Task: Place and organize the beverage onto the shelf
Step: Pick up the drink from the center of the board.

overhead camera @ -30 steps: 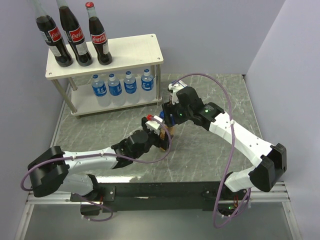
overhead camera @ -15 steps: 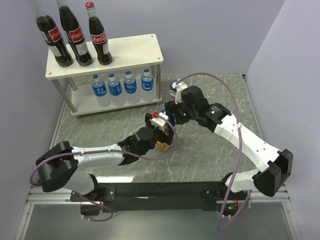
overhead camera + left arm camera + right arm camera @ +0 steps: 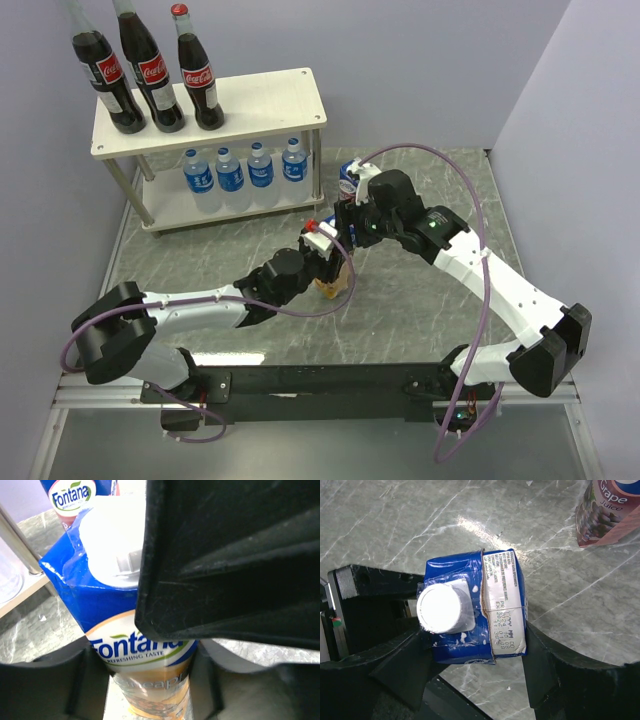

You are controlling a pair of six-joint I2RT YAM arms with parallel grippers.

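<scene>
**Item under handling.** The yellow juice carton (image 3: 502, 610) is upright near the middle of the table (image 3: 420, 310), forward of the shelf's right end. Whether its base rests on the surface or is just off it cannot be told.

**Grips.** The left gripper (image 3: 150, 690) is clamped across the carton's lower body, with a finger pressed against each side. The right gripper (image 3: 472, 655) sits on the upper part from the opposite side, its fingers against both flanks just below the cap. Both claws therefore hold the same carton.

**Step in hand (judgement).** This is a pick-up or transfer of this carton between the arms. It has not been placed.

**Next move.** One arm should let go before any further move. The carton must then be carried upright to the bare right portion of the top board, clearing the board's edge.

**Materials.**
- The carton is slick coated card, square in section, with a blue sloped top and a round white screw cap. It is likely to slip under a light grip.
- The purple juice carton (image 3: 347, 180) is the same build and waits toward the far edge, behind the right arm.
- The shelf (image 3: 270, 105) is in the far left corner and has pale wood-grain boards on thin metal legs.
- The cola bottles (image 3: 150, 75) are dark and narrow-necked, at the left of the top board.
- The water bottles (image 3: 245, 170) are clear, in a row on the lower board.
- The table is grey, veined and faintly glossy.
</scene>
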